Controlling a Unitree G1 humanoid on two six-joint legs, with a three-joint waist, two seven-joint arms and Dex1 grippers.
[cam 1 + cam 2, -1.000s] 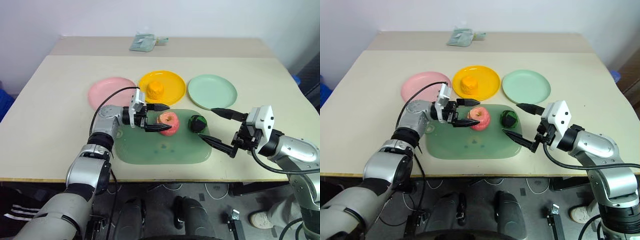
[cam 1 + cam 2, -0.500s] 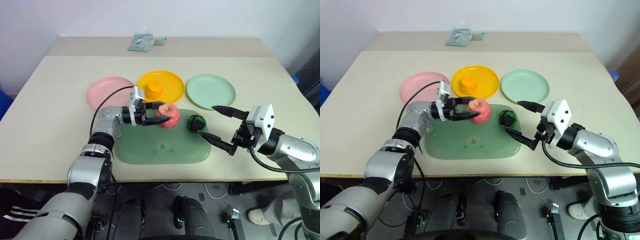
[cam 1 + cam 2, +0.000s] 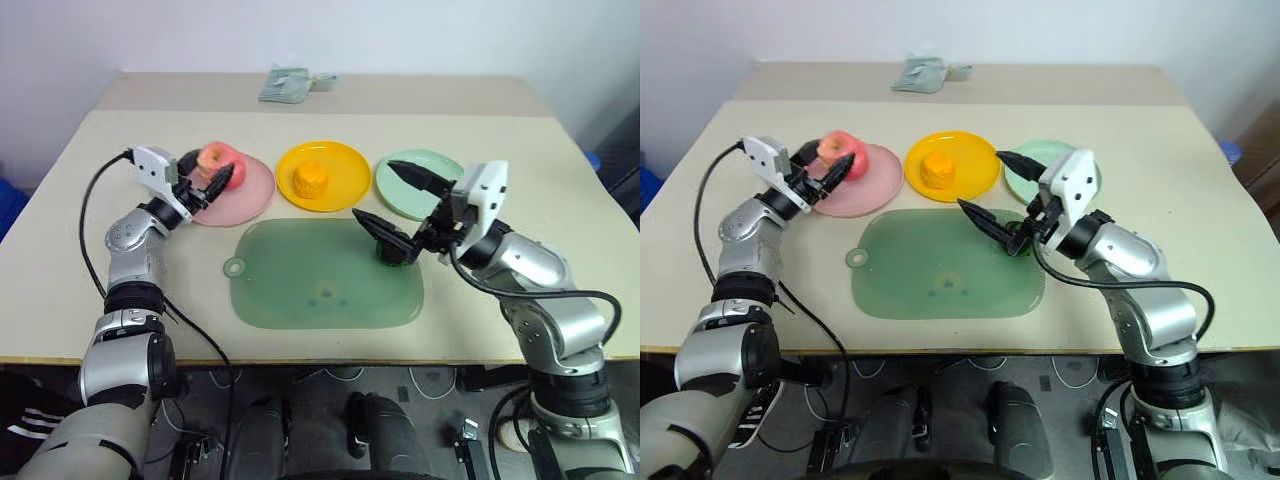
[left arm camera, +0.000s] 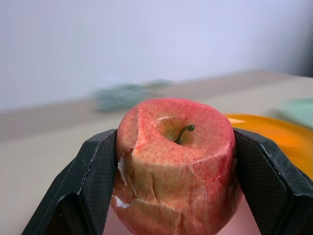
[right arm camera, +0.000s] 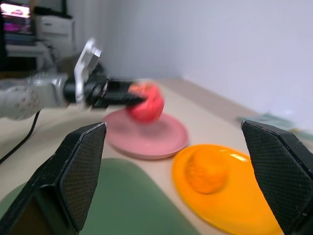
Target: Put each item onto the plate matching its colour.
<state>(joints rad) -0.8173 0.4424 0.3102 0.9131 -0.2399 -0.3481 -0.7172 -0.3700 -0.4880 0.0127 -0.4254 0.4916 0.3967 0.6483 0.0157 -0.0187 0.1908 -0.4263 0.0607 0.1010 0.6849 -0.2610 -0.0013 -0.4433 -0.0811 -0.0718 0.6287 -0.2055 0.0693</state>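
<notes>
Gripping the apple (image 3: 214, 160), left end effector (image 3: 203, 178) now over pink plate (image 3: 250, 190) — right end effector (image 3: 385, 200) spread wide, nearer green ball (image 3: 392, 252)

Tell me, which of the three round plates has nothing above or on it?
The pale green plate: bare. The yellow plate carries an orange fruit, and the left gripper holds an apple over the pink plate.

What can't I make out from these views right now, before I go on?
- Green ball: mostly hidden behind the right gripper in both eye views, so contact is unclear.
- Apple in the left gripper: left wrist view cuts off its underside, so its clearance over the pink plate is unclear.
- Packet: too small to identify.
</notes>
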